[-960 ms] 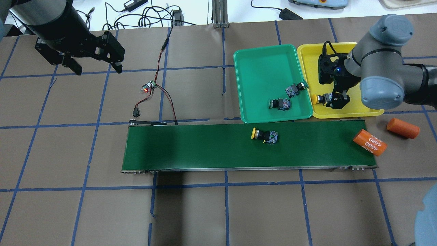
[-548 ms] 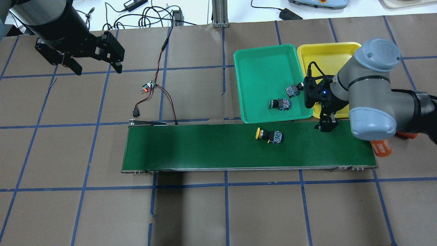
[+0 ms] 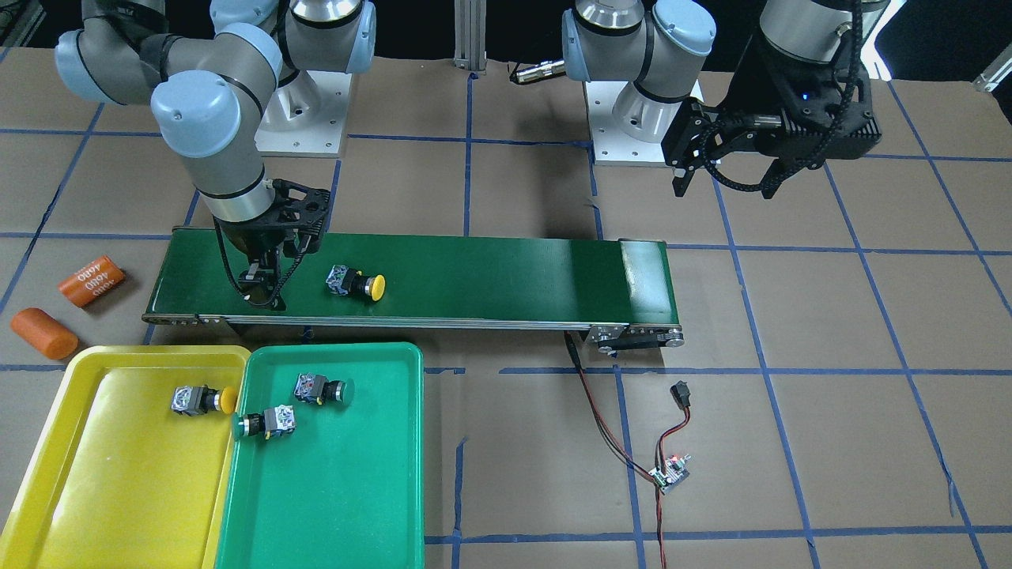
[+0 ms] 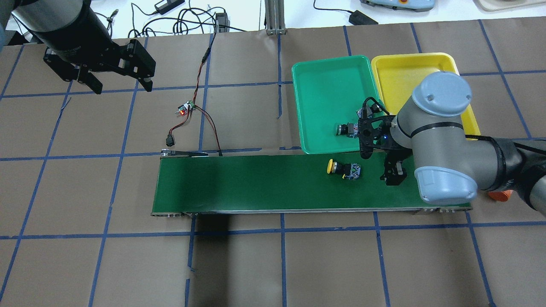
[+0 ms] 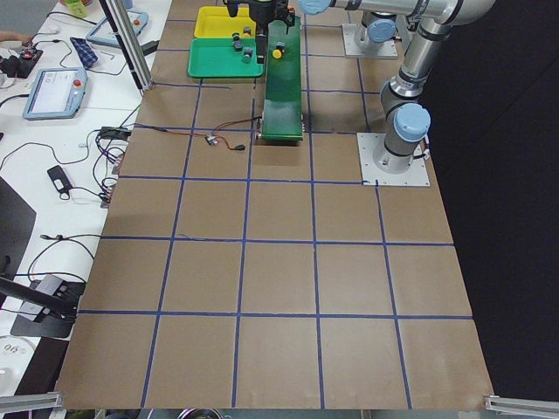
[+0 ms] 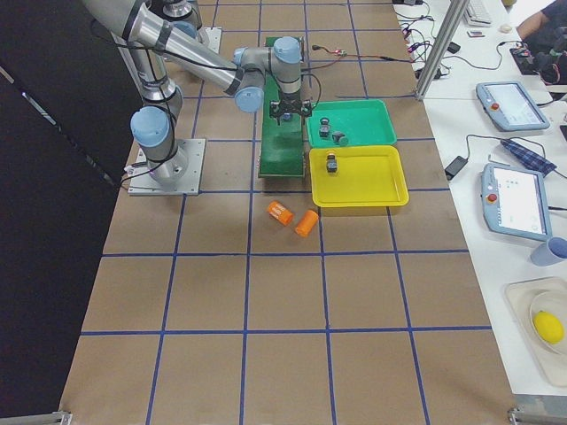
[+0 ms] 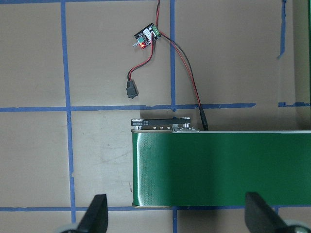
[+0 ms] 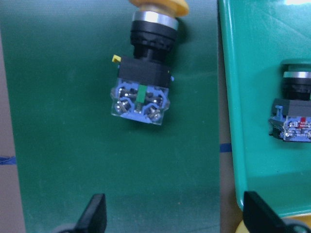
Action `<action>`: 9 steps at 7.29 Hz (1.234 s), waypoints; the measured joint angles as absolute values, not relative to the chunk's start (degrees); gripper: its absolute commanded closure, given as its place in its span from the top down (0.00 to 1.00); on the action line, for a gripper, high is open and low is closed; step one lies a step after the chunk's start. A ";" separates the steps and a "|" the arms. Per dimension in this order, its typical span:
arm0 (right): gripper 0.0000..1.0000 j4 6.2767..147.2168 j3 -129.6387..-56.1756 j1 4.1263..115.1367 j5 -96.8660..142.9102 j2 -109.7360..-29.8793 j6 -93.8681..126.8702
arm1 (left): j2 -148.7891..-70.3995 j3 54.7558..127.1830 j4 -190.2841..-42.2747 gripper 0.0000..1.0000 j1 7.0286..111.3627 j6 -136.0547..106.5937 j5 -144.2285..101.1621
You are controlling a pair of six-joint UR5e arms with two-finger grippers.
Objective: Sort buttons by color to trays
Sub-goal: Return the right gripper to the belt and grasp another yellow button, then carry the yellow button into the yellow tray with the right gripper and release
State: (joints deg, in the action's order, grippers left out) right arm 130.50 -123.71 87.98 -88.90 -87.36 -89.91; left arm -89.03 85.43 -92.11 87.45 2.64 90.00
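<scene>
A yellow button (image 4: pixel 343 169) lies on its side on the conveyor belt (image 4: pixel 256 183); it also shows in the front view (image 3: pixel 356 282) and the right wrist view (image 8: pixel 144 82). My right gripper (image 4: pixel 394 172) hangs open and empty over the belt, just beyond the button's body end. Two green buttons (image 3: pixel 320 389) (image 3: pixel 265 423) lie in the green tray (image 3: pixel 356 490). Another yellow button (image 3: pixel 198 399) lies in the yellow tray (image 3: pixel 103 490); my right arm hides it in the overhead view. My left gripper (image 4: pixel 121 87) is open and empty, far off past the belt's other end.
Two orange cylinders (image 3: pixel 93 279) (image 3: pixel 43 332) lie on the table beyond the belt's end near the yellow tray. A small circuit board with red and black wires (image 4: pixel 185 108) lies by the belt's other end. The trays touch side by side along the belt.
My right gripper has moved off the yellow tray, leaving a yellow button there, and out over the belt. The belt's yellow button has drifted toward it. The left arm has not moved.
</scene>
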 measured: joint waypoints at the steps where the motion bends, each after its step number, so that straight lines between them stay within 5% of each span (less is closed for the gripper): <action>1: 1.00 130.48 -123.76 88.38 -89.11 -87.25 -89.85 | -89.03 85.43 -92.11 1.00 87.45 2.64 90.00; 7: 0.98 130.74 -125.17 88.59 -89.11 -87.12 -89.98 | -89.03 85.43 -92.07 1.00 87.45 2.62 90.00; 8: 0.91 130.91 -125.39 88.59 -88.92 -87.12 -89.99 | -89.03 85.43 -92.09 1.00 87.45 2.60 90.00; 9: 0.71 130.99 -125.54 88.59 -88.68 -87.10 -89.62 | -89.03 85.43 -92.10 1.00 87.45 2.61 90.00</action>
